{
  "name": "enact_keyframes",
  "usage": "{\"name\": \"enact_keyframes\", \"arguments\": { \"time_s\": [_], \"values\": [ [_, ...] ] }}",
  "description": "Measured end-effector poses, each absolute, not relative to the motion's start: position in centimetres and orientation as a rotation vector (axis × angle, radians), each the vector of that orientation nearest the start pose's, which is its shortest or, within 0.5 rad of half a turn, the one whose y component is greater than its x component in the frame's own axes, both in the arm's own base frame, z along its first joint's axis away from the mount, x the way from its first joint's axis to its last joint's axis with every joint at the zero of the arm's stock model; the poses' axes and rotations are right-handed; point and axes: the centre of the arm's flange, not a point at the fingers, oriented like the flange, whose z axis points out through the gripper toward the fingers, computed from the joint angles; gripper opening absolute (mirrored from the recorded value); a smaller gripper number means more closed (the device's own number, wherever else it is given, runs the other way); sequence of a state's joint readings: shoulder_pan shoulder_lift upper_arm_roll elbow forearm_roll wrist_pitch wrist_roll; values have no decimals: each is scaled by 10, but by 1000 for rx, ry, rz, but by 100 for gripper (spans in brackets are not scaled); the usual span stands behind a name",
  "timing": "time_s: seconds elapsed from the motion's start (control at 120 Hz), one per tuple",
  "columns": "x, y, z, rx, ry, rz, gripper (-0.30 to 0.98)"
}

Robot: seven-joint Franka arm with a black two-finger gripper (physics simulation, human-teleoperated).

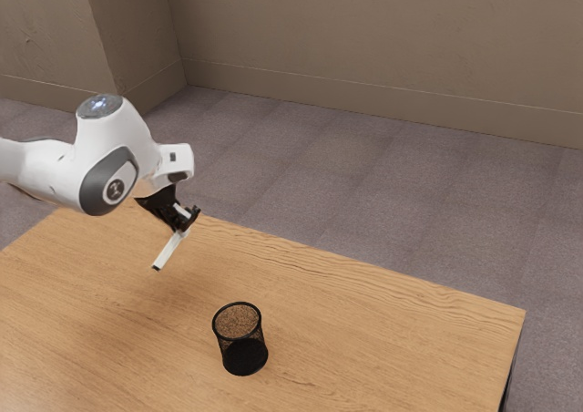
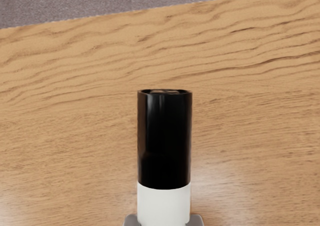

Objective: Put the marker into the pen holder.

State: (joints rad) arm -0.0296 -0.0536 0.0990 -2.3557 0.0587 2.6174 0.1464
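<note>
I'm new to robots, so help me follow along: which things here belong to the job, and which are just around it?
For the job:
- white marker with a black end, held in the gripper
- black mesh pen holder, upright

Just around:
- wooden table
- grey floor
- brown wall

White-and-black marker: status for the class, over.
End effector shut on white-and-black cylindrical marker. Marker tilted, outside upright black mesh pen holder. In the way: perhaps that tilt, come insertion.
</note>
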Motion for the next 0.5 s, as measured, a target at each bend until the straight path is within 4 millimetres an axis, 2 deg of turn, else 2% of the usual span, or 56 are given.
{"name": "enact_keyframes", "arguments": {
  "time_s": [0.042, 0.125, 0.175, 0.217, 0.258, 0.417, 0.5],
  "values": [
    [518, 16, 394, -3019, 239, -551, -3],
    [502, -40, 429, -2972, 396, -738, -3],
    [491, -70, 438, -2939, 485, -832, -3],
    [486, -85, 442, -2913, 530, -905, -3],
    [484, -93, 444, -2894, 551, -966, -3],
    [490, -99, 416, -2861, 571, -1105, -3],
    [493, -100, 411, -2844, 574, -1162, -3]
  ]
}}
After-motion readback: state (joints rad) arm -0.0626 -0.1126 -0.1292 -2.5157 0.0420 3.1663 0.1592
